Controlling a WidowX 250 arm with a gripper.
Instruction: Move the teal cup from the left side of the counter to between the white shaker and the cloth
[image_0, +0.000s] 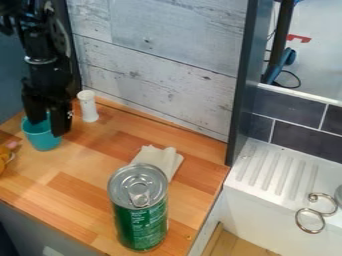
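At the upper left the black gripper (47, 127) points down at a teal cup (43, 139) on the wooden counter. Its two fingers are apart: one meets the cup's mouth on the left, and the other hangs in front of the cup's right side. Teal shows between them. Whether either finger touches the cup, I cannot tell. Just right of the gripper a white cylindrical shaker (87, 106) stands upright near the wall.
A green can (141, 220) with a silver top stands at the counter's front, with a folded beige cloth (159, 160) behind it. An orange-yellow item (5, 159) lies at the left edge. Right of the counter is a white sink unit (257, 205) with metal rings (310, 220).
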